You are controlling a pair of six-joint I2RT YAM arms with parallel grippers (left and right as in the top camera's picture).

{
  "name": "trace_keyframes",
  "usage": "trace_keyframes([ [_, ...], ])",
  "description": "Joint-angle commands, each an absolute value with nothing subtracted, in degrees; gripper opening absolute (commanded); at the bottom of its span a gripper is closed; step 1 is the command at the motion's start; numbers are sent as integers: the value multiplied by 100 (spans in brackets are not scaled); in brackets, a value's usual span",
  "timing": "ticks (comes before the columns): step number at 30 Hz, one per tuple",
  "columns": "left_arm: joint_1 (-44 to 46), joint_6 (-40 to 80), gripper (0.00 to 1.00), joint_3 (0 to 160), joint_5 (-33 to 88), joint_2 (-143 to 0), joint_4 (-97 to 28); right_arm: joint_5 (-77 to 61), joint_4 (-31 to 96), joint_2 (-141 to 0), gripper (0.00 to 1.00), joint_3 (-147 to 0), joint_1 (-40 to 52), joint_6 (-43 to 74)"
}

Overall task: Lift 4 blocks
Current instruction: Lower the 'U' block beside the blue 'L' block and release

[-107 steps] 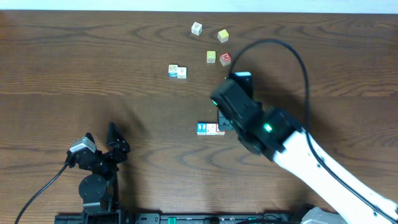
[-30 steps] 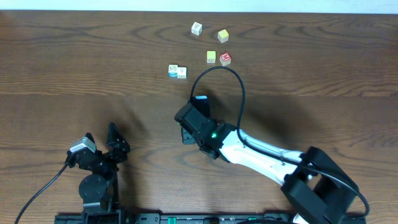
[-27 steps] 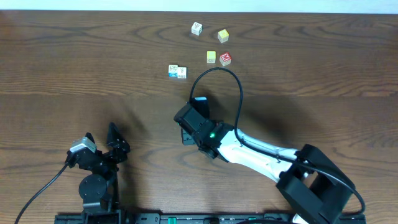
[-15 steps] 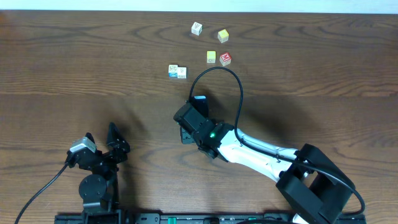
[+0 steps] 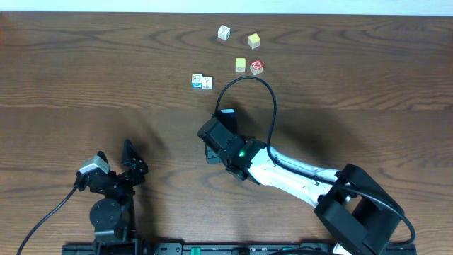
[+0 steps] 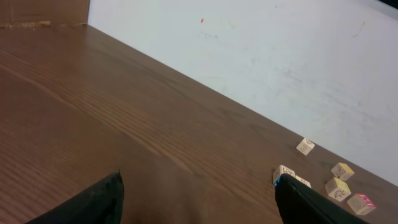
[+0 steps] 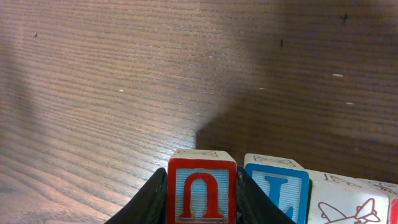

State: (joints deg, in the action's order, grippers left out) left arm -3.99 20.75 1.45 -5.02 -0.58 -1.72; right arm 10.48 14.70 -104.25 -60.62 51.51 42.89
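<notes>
**While the left gripper waits spread, the right pinches the red U block**

At the near-left edge of the table (image 5: 85, 85) we see the left gripper (image 5: 115, 157) with its fingers wide apart and nothing between them. Bare wood runs from it to the left and far edges.

Mid-table, the right gripper (image 5: 211, 151) points left, its arm trailing toward the near-right corner. In its wrist view the fingers press on both sides of the red U block (image 7: 202, 196). That block stands beside a touching row: the blue L block (image 7: 277, 193), the white plane block (image 7: 345, 208), then a red sliver (image 7: 393, 214) cut by the frame. We cannot tell whether the U block is off the wood.

Near the far edge six loose cubes (image 5: 241, 65) sit well apart from the gripper.

Against the frame from a few seconds ago, the right gripper stands farther left. Over the last second we see nothing shift.
</notes>
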Motion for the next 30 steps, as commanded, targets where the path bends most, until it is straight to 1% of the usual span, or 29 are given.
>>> trace_keyframes([
  [1, -377, 2040, 79, 27, -554, -27, -384, 1153, 1457, -10471, 28, -6064, 5131, 4215],
  [11, -377, 2040, 79, 27, -554, -27, -384, 1155, 1455, -10471, 38, -6064, 5131, 4213],
  [25, -377, 2040, 79, 27, -554, -27, -384, 1157, 1452, -10471, 46, -6064, 5131, 4213],
  [30, -377, 2040, 78, 27, -554, -27, -381, 1155, 1444, -10471, 51, -6064, 5131, 4213],
])
